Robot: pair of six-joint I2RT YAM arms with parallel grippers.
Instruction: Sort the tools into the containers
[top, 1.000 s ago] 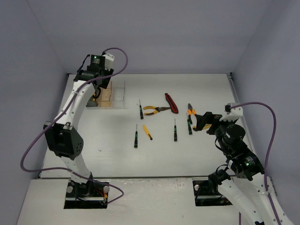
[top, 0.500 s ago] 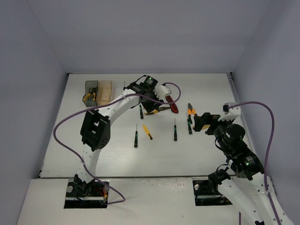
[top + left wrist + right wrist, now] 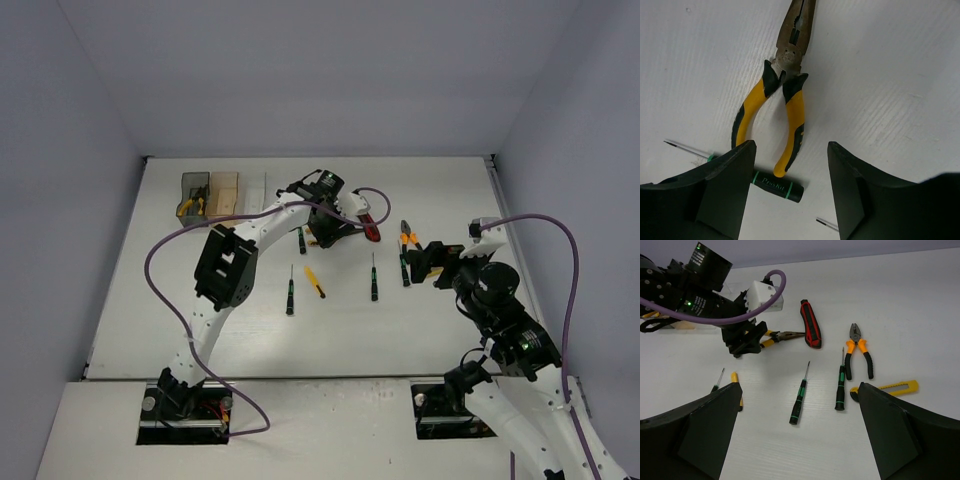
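- Pliers [image 3: 789,54] with yellow handles lie flat in the middle of the left wrist view, nose toward the top edge
- Left gripper [image 3: 790,150] hangs over the handle ends, jaws released and apart, grasping nothing; a black-and-green screwdriver [image 3: 777,186] lies at the bottom centre, just beside the handles
- Right gripper [image 3: 797,386] is spread wide and empty; orange-handled pliers [image 3: 858,347] and a yellow utility knife [image 3: 895,387] lie right of centre in its view
- Dark grey bin [image 3: 194,177], amber bin [image 3: 226,190] and clear bin [image 3: 255,190] stand in a row at the overhead view's upper left; the dark one holds a yellow-handled tool [image 3: 186,208]
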